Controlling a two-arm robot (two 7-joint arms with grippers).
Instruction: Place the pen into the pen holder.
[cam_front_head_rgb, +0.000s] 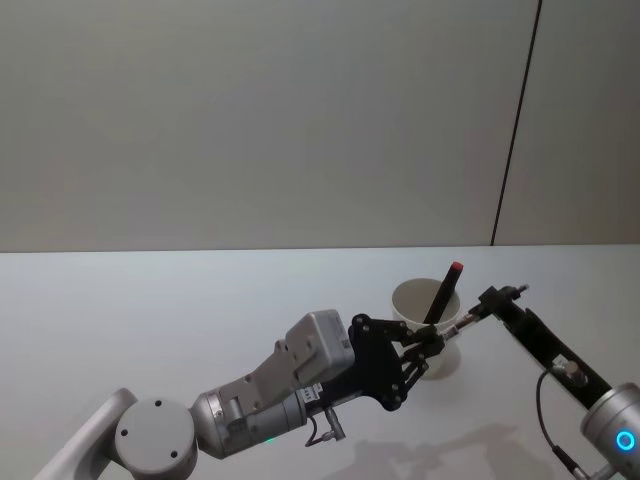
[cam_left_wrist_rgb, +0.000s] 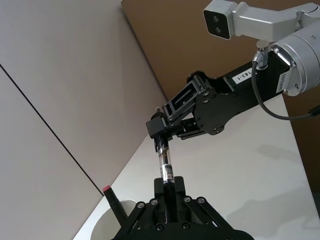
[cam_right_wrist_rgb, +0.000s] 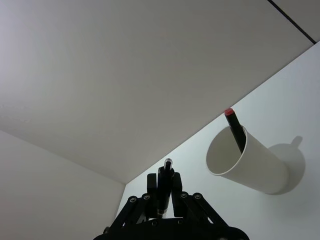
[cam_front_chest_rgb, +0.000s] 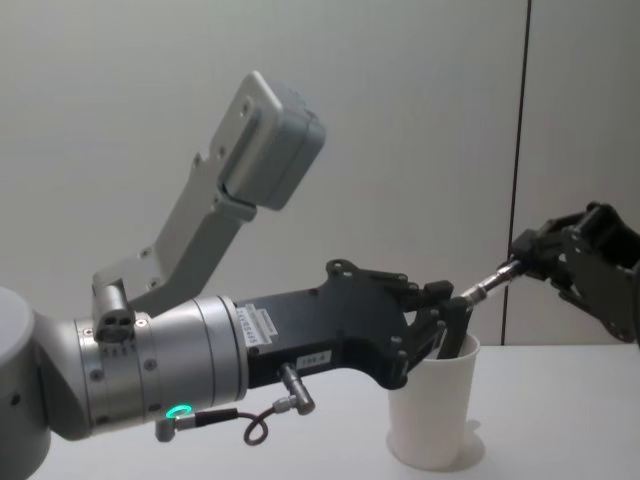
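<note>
- Table (cam_front_head_rgb: 150, 320) is spreading pale & wide, w/ a grey wall behind it.
- L arm is reaching in from the lower left toward table centre; its tool (cam_front_head_rgb: 440, 338) is sitting just beside the near rim of the pen holder, fingers closed round one end of a pen. In the chest view this tool (cam_front_chest_rgb: 452, 322) is hanging right over the cup's mouth.
- R arm is coming in from the lower right; its tool (cam_front_head_rgb: 490, 298) is pinching the other end of that same pen, just right of the cup. Fingers closed there too.
- Pen holder (cam_front_head_rgb: 426, 318), a white paper cup, is standing upright on the table at centre-right, w/ a dark red-tipped pen (cam_front_head_rgb: 444, 290) leaning inside it, tip poking above the rim.
- Pen (cam_left_wrist_rgb: 165, 164), clear-barrelled, is spanning the gap between both tools, above the table, beside & over the cup rim, not inside the cup.
</note>
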